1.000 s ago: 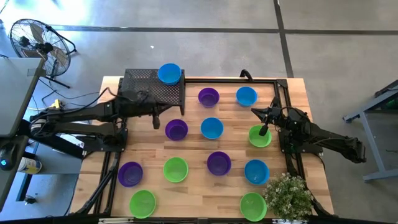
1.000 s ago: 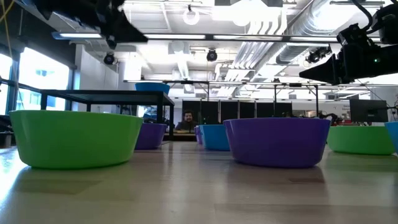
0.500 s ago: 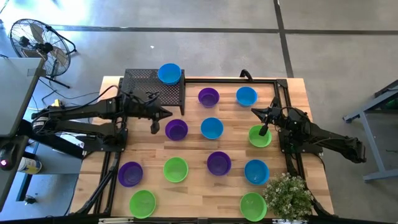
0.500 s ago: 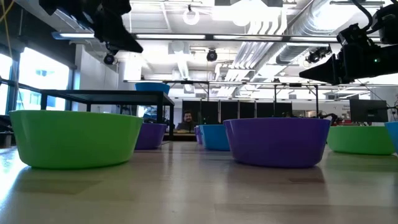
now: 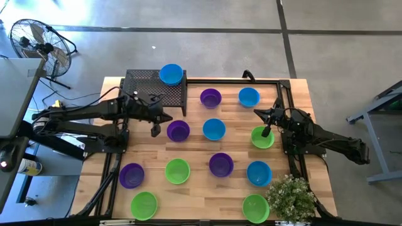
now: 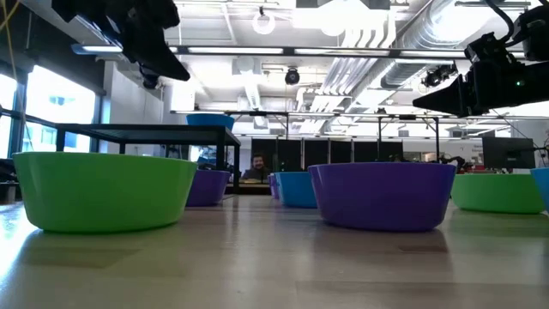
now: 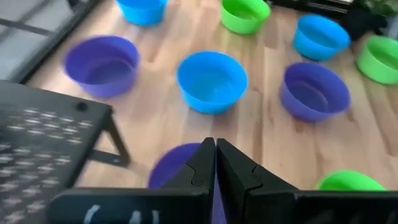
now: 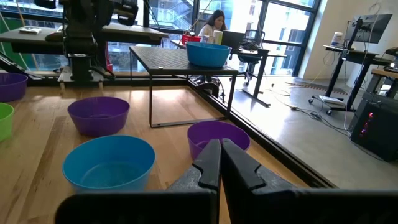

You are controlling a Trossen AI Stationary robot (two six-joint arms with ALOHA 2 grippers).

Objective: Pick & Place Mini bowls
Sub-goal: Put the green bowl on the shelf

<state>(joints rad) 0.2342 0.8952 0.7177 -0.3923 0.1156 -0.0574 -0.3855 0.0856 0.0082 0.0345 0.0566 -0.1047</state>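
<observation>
The left gripper [image 5: 155, 130], fingers pressed together and holding nothing, hangs just off the rack's [image 5: 151, 90] front corner, and the nearest purple bowl [image 5: 178, 130] sits on the table right beside it at about three o'clock. Being round, that bowl offers no long axis to line up on. The right gripper [image 5: 266, 132], also shut and empty, hovers over the rim of a green bowl [image 5: 261, 139] at the far side, so the left arm is nearer.

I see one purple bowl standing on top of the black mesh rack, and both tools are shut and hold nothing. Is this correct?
Not fully. The bowl on the black mesh rack is blue, not purple, as the high view shows. The rest holds: the left tool and the right tool are shut and hold nothing.
</observation>
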